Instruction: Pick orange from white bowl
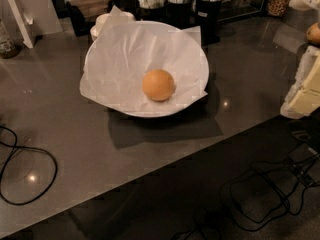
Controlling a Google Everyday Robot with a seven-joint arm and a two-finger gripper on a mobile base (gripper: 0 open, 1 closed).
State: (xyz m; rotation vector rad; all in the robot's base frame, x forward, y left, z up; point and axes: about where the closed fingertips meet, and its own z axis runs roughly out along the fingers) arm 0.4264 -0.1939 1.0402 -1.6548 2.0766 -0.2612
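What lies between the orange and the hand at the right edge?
Camera view: beyond the orange come the paper lining, the rim of the white bowl, then bare counter up to the hand at the right edge.

Hand (305,86): at the right edge, well right of the bowl (150,113). You see only pale blocks; the rest is cut off. Fruit (315,34) above it: half out of view. Dishes (101,24): mostly hidden behind the bowl's paper (125,59), which also covers the bowl's inside. Cable (30,176) on the bench (75,134): loop cut by the left edge. Cups (207,6): tops cut off, contents unreadable.
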